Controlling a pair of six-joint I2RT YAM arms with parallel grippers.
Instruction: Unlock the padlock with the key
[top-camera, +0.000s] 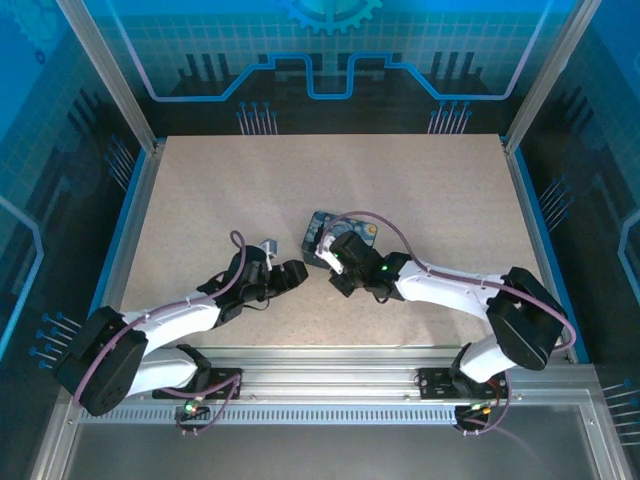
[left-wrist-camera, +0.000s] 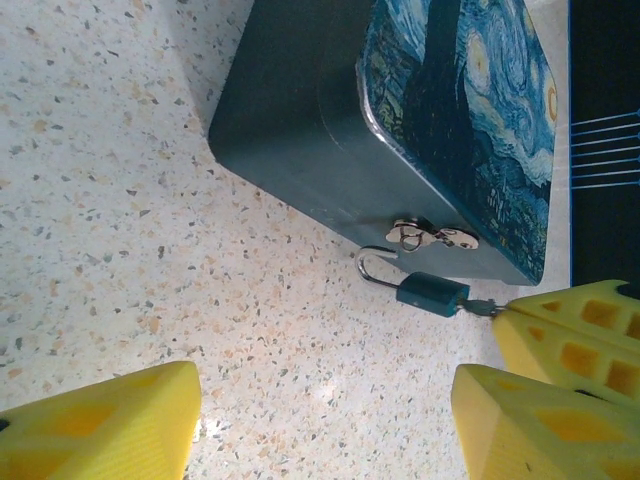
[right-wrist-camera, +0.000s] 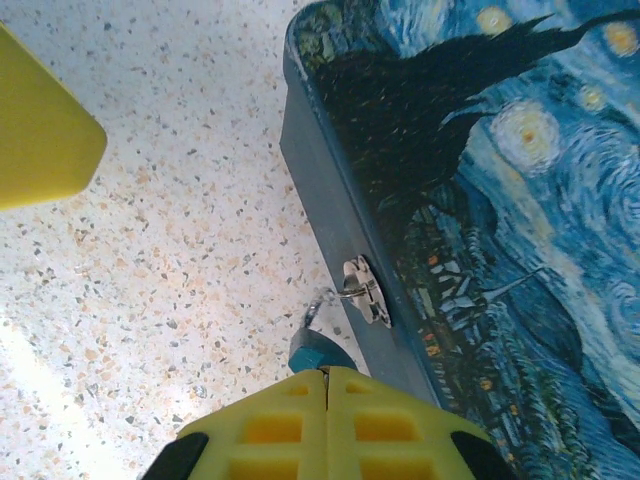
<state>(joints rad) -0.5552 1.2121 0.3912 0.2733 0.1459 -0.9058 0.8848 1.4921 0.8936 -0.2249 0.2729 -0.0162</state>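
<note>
The small teal padlock (left-wrist-camera: 432, 293) with a silver metal loop hangs in the air above the pale speckled table (top-camera: 330, 180), close to the middle. It is just beside the near-left side of the dark blue tin (left-wrist-camera: 300, 110) with the swirly painting on its lid. It sits right under the tin's little silver clasp (left-wrist-camera: 420, 236). I cannot tell if the loop goes through the clasp.

The thin silver key (left-wrist-camera: 482, 308) is stuck in the end of the padlock. The right claw (right-wrist-camera: 323, 378) is clenched on the key, its two yellow fingers pressed flat together. I think that is so the key will not slip when it turns. The right arm reaches in from the near right, stretched low across the table, with its wrist pointing at the tin.

The left claw (left-wrist-camera: 325, 395) is spread wide with nothing in it. It hovers low just left of the padlock and is aimed at it. The left arm is bent and comes in low from the near left. I think it is there to pinch the padlock's body, because the lock could spin with the key if nothing held it.
</note>
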